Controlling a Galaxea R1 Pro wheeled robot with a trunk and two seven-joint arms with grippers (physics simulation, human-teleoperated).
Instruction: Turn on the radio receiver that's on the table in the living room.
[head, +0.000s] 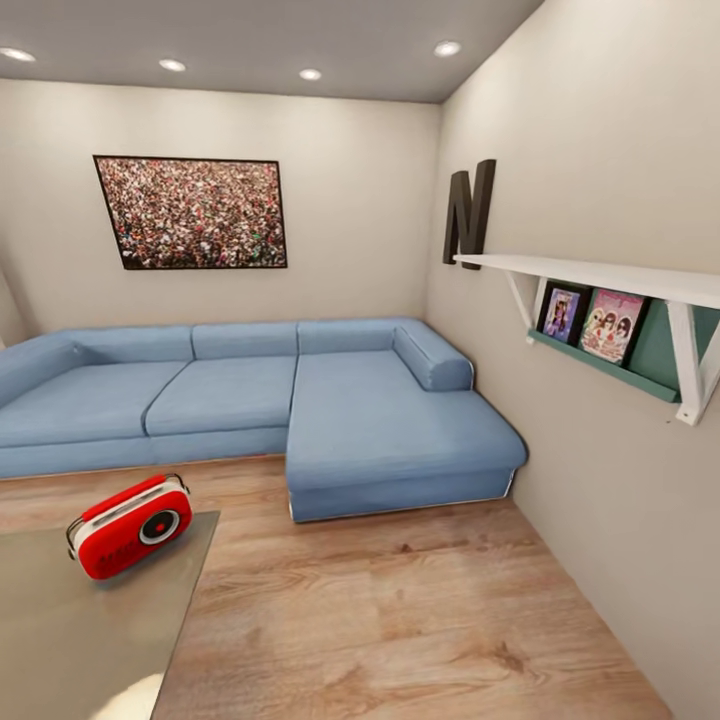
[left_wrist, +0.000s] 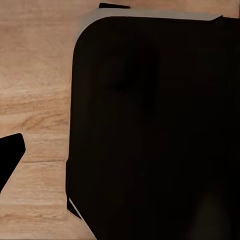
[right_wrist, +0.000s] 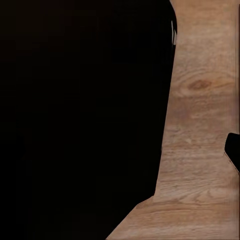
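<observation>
A red radio receiver (head: 131, 526) with white sides and a round dial rests tilted on the far corner of the glossy grey table (head: 70, 640) at the lower left of the head view, its thin wire handle arching over the top and its face turned toward the camera. Behind it, a long blue sectional sofa (head: 300, 400) runs along the back wall of the living room and juts forward in a chaise toward the centre, standing on a light wood plank floor (head: 400, 610). Above the sofa hangs a dark-framed picture (head: 190, 212) of dense speckled colour, and recessed lights (head: 310, 74) dot the ceiling. On the right-hand wall a large dark letter N (head: 468, 211) stands on the end of a white bracketed shelf (head: 600, 275), beneath which a green ledge holds two illustrated covers (head: 594, 320). In the left wrist view a large black rounded body (left_wrist: 155, 130) covers most of the plank floor (left_wrist: 35, 75); in the right wrist view a similar black mass (right_wrist: 80, 115) does the same beside bare floor (right_wrist: 200, 150). Whether either claw is released or clenched cannot be told.
</observation>
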